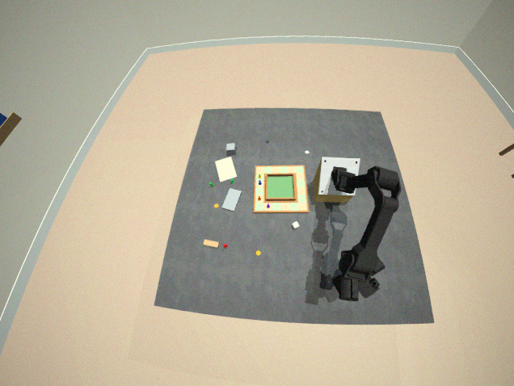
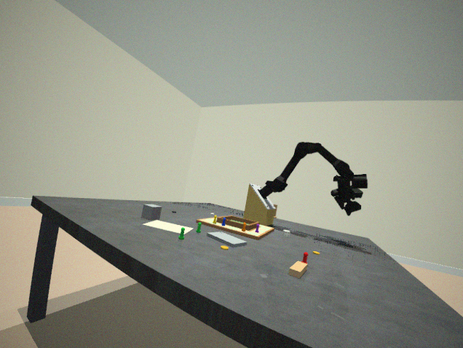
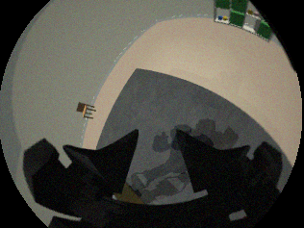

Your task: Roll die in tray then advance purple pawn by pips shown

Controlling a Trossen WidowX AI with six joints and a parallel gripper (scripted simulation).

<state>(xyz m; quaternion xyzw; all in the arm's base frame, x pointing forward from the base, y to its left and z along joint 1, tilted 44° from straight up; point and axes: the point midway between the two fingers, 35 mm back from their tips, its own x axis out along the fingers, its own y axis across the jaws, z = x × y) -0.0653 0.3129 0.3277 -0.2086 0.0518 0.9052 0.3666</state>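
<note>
Above the surface (image 2: pixel 156 258), hand (image 2: pixel 346 204): open, held nothing.
Die (image 1: pixel 295 224): sat near the board (image 1: pixel 301 208).
Purple pawn (image 1: pixel 268 205): stood on the board.

Game board (image 1: pixel 281 188) lying mid-bench (image 1: pixel 373 136), tray (image 1: pixel 280 186) sitting in its centre. Four pawns standing along the board's left and lower edges, the task pawn (image 1: pixel 267 205) on the lower edge. Die (image 1: pixel 295 224) resting on the bench off the board's lower-right corner. Arm mount (image 1: pixel 337 180) standing just right of the board. Tool (image 2: pixel 346 204) hanging above the bench, well apart from the board.
</note>
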